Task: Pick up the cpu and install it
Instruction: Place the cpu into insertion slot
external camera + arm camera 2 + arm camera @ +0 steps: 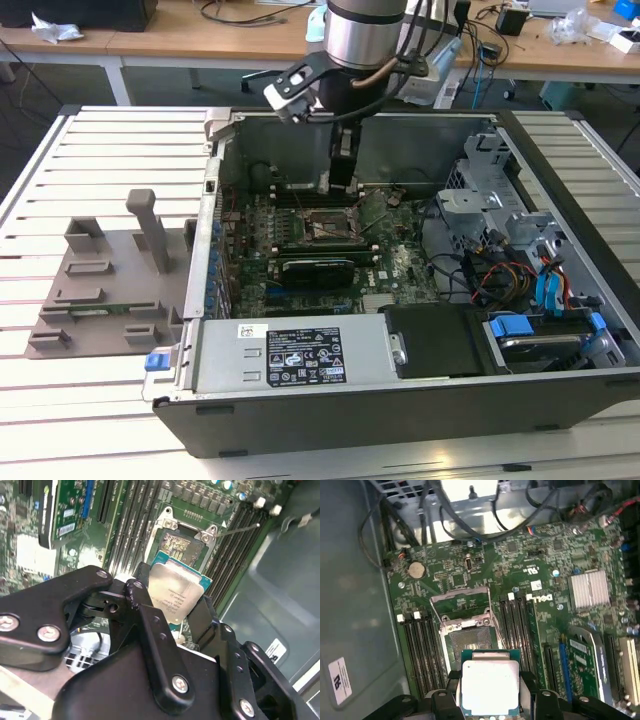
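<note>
Under the held cpu [490, 687] the socket [470, 642] lies open; low memory slots [421, 650] flank it, and the black card [318, 268] stands near.

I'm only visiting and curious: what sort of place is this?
Probably a robotics lab or workshop: an open computer case lies on a slatted table, the gripper holds the cpu over its motherboard, and cluttered desks stand beyond.

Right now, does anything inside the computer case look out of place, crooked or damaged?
Nothing stands out. The cpu sits squarely between the jaws, apart from the open socket, whose retaining frame is flipped back. In the first wrist view the motherboard shows no visible damage or loose parts.
</note>
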